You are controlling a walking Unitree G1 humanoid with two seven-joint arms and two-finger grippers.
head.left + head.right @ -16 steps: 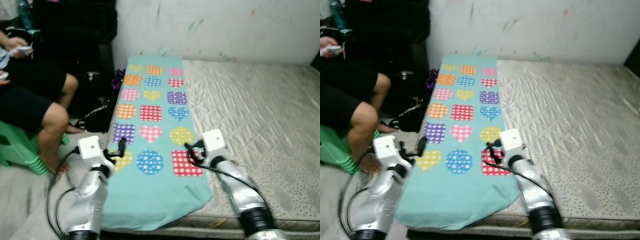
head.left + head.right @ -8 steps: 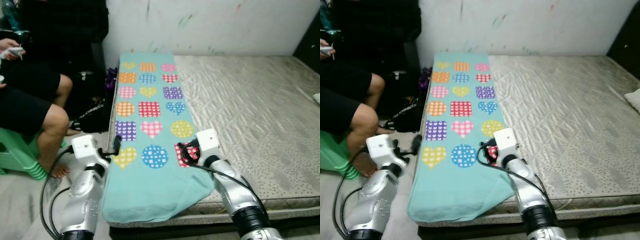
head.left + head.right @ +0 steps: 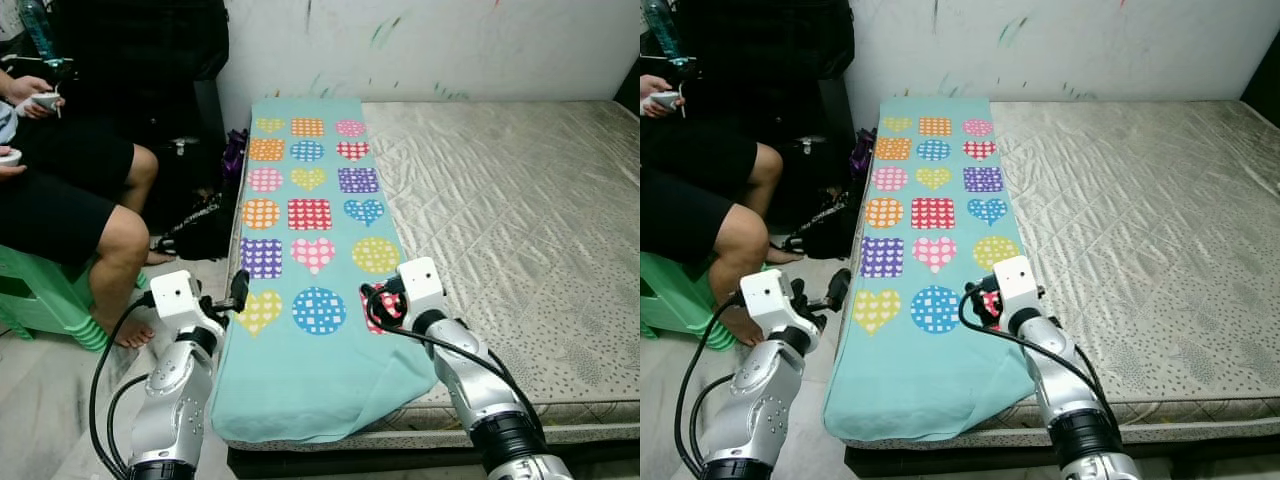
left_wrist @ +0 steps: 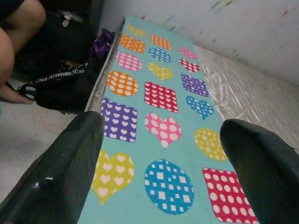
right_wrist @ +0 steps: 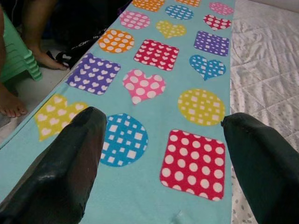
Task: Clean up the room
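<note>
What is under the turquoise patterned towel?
The towel lies along the left edge of the mattress, whose quilted beige surface shows beside it. The towel's near end hangs over the mattress's front edge, and whatever else may lie beneath it is covered.

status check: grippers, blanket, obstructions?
Both grippers open: left gripper at the left edge of the long turquoise blanket with coloured hearts and circles, right gripper over its red square. Blanket flat on quilted beige mattress. Seated person's leg close left.
</note>
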